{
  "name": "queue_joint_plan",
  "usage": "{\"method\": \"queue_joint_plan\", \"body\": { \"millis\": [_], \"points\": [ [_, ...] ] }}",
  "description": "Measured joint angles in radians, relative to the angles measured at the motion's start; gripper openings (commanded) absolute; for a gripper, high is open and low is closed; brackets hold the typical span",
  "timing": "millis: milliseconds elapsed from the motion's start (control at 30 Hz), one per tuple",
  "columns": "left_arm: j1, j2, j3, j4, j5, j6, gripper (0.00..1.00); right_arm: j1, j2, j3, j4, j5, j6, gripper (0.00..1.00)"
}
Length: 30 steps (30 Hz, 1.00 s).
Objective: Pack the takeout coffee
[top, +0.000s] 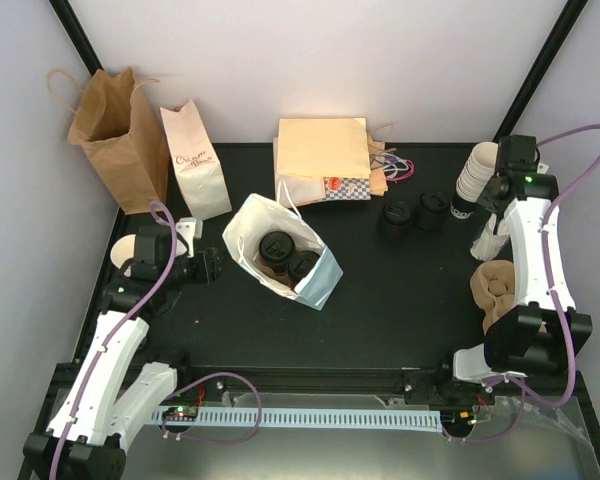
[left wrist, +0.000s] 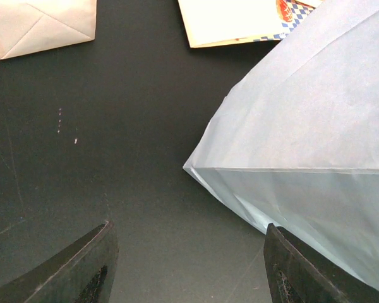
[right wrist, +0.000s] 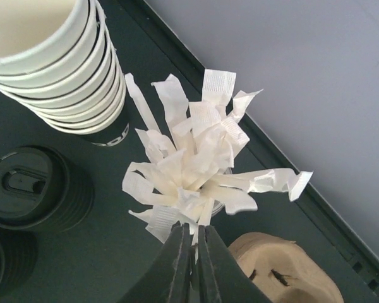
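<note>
the black table top (top: 400, 300) carries everything. at its far left a tall brown paper bag (top: 115, 140) is stood upright. near the middle, an open white and pale blue paper bag (top: 323, 282) is tilted with its mouth upward, and the takeout coffee (top: 277, 246) is found inside it: two cups side by side, of which only the round black lids are shown. the left gripper (left wrist: 188, 233) is held just beside this bag with its jaws spread wide and nothing between them.

at the far right, a stack of cream paper cups (right wrist: 63, 82) and a stack of black plastic lids (right wrist: 31, 189) are placed near a bundle of white paper-wrapped straws (right wrist: 196, 158). the right gripper (right wrist: 194, 232) is drawn almost together on a single wrapped straw (right wrist: 191, 208) at the bundle's near edge (whether only one is caught cannot be told).

the step in hand is judged to be the taking of a straw for the bag. it is best lifted straight up along the bundle's axis, slowly, so that neighbouring wrappers are not dragged out or the bundle tipped.
</note>
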Motion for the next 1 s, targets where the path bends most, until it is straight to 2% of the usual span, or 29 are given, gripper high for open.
{"method": "queue_joint_plan", "body": {
  "millis": [67, 333, 1000],
  "points": [
    [0.0, 0.001, 0.0, 0.0, -0.002, 0.0, 0.66, 0.0, 0.0, -0.01, 0.002, -0.001, 0.0, 0.01],
    [0.0, 0.008, 0.0, 0.0, -0.007, 0.0, 0.66, 0.0, -0.011, -0.016, -0.007, -0.003, 0.003, 0.01],
    [0.0, 0.012, -0.004, 0.001, -0.008, 0.0, 0.66, 0.0, -0.024, 0.295, -0.233, -0.009, 0.042, 0.02]
  ]
}}
